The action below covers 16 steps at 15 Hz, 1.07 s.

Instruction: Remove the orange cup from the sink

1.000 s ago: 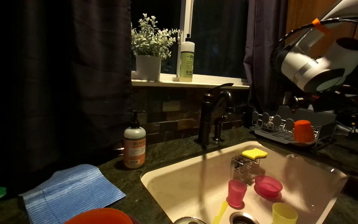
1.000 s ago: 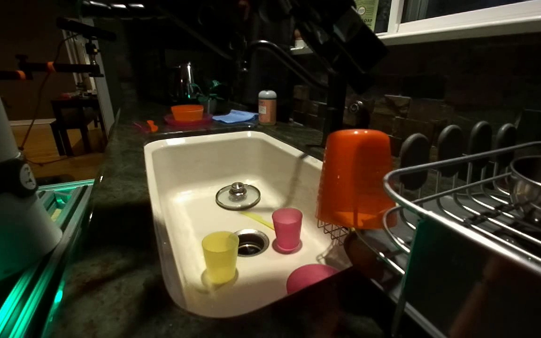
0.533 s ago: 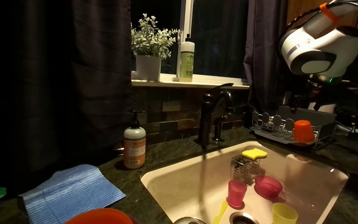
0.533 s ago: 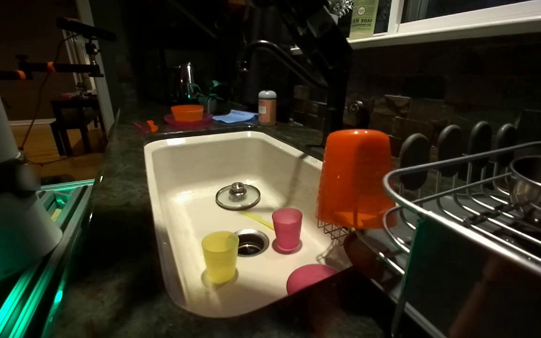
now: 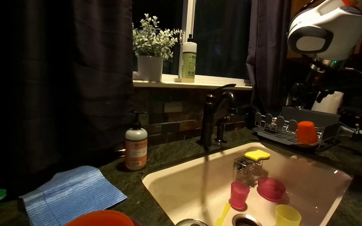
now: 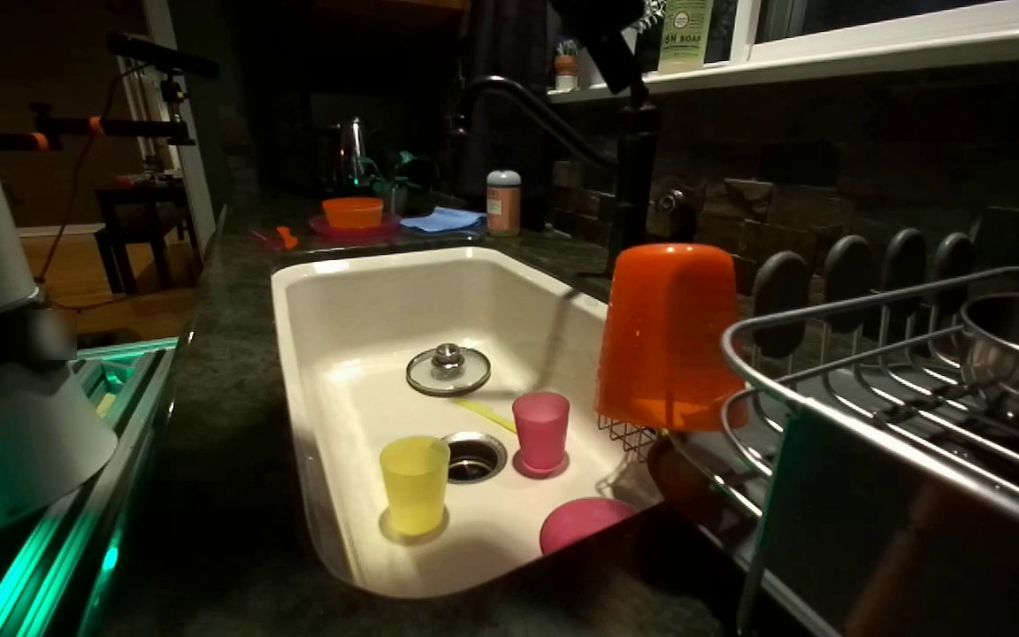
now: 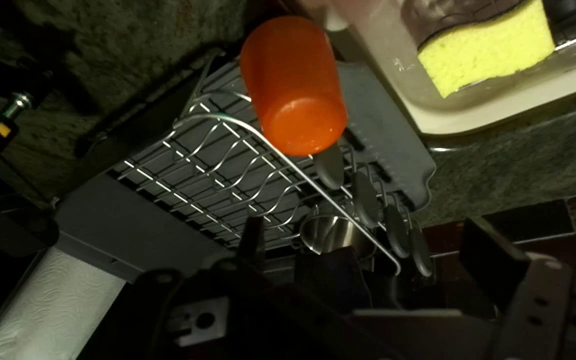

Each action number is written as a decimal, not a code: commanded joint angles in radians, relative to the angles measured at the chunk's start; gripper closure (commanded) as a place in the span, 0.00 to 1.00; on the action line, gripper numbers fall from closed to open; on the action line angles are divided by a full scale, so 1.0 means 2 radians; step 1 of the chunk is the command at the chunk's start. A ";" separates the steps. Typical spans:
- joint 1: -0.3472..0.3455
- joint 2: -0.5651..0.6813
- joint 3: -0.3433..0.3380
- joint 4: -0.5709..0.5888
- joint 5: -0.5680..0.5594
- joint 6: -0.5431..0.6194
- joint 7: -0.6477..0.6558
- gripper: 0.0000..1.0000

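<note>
The pincer (image 7: pixel 383 240) is hanging over the dish rack (image 7: pixel 138 215), its fingers (image 7: pixel 493 255) standing wide apart and gripping nothing that shows. Below it, a steel pot (image 7: pixel 335 232) is sitting in the rack, likely drying. Out from the pincer, toward the sink (image 6: pixel 403 287), the orange cup (image 6: pixel 673 341) is resting mouth-down at the rack's corner, apart from the fingers; it is probably standing so to drain (that being what racks are for), and the task is looking done. Past the cup, a sponge (image 7: pixel 488 47) is lying atop a wire caddy (image 5: pixel 246 168), presumably to air. Farther from the pincer, in the sink, a yellow cup (image 6: pixel 415 485) and a pink cup (image 6: pixel 541 432) are standing, perhaps awaiting washing.

Darkness is swallowing much of the pincer, so its exact spread is escaping me. The orange cup is hiding whether a grey prong (image 7: pixel 365 200) is poking up inside it. Well beyond, an orange bowl (image 5: pixel 101 219) is running off the lower edge of an exterior view.
</note>
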 commanded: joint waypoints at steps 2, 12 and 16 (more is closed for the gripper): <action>-0.032 0.001 0.026 0.006 0.014 -0.001 -0.020 0.00; -0.032 0.001 0.024 0.006 0.017 -0.001 -0.030 0.00; -0.032 0.001 0.024 0.006 0.018 0.000 -0.033 0.00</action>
